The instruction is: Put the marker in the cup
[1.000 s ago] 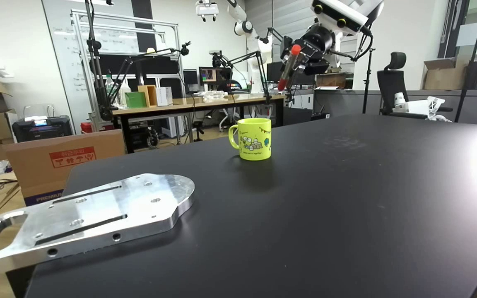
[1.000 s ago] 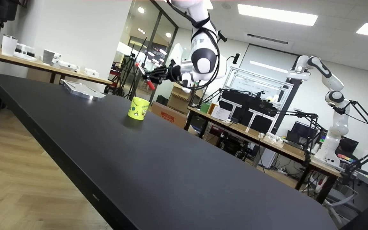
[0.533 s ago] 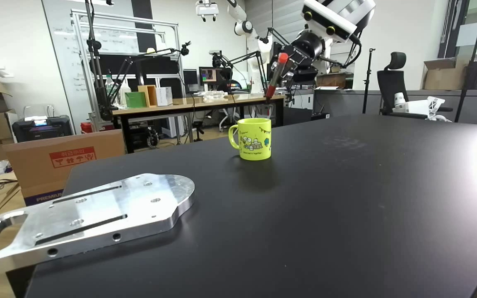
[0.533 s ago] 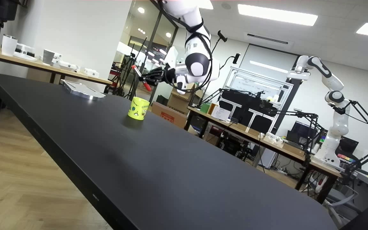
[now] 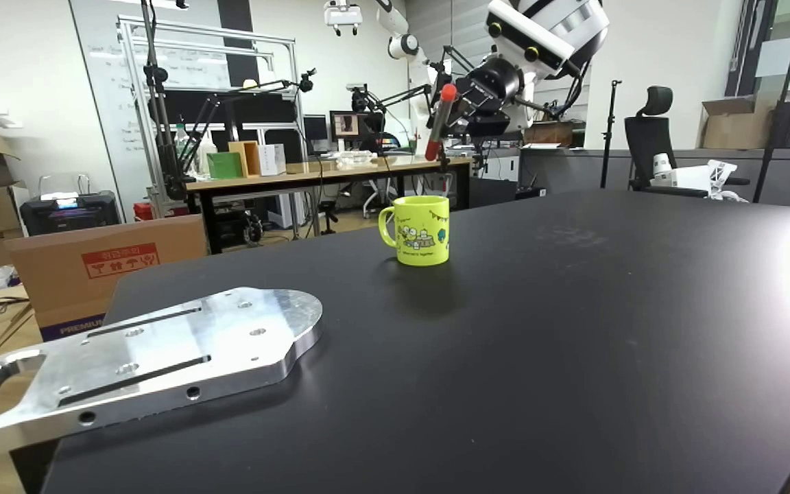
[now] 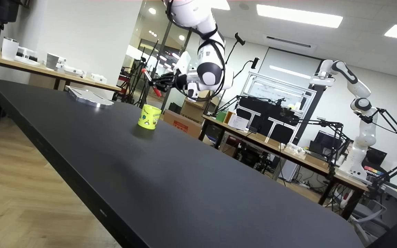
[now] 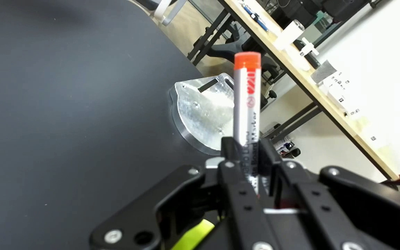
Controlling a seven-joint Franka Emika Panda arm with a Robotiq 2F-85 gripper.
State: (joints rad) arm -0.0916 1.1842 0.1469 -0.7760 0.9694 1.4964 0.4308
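The marker (image 5: 441, 122) has a pale body with a red end at top and bottom. It also shows in an exterior view (image 6: 149, 77) and in the wrist view (image 7: 247, 100). My gripper (image 7: 249, 149) is shut on the marker around its middle. The marker is held in the air, tilted, with its lower red end above the level of the cup's rim. The cup (image 5: 422, 233) is a yellow-green mug with a printed front, standing upright on the table, also in an exterior view (image 6: 149, 117). Only a sliver of the cup (image 7: 194, 236) shows behind my gripper in the wrist view.
A thick silver metal plate (image 5: 230, 329) lies on the black table (image 5: 505, 357), overhanging its edge. The plate also shows in an exterior view (image 6: 90, 98) and the wrist view (image 7: 203, 114). A cardboard box (image 5: 107, 274) stands beyond the table edge.
My gripper has moved with the marker in it, leftward in both exterior views, and closer over the cup. The cup and the metal plate have not moved.
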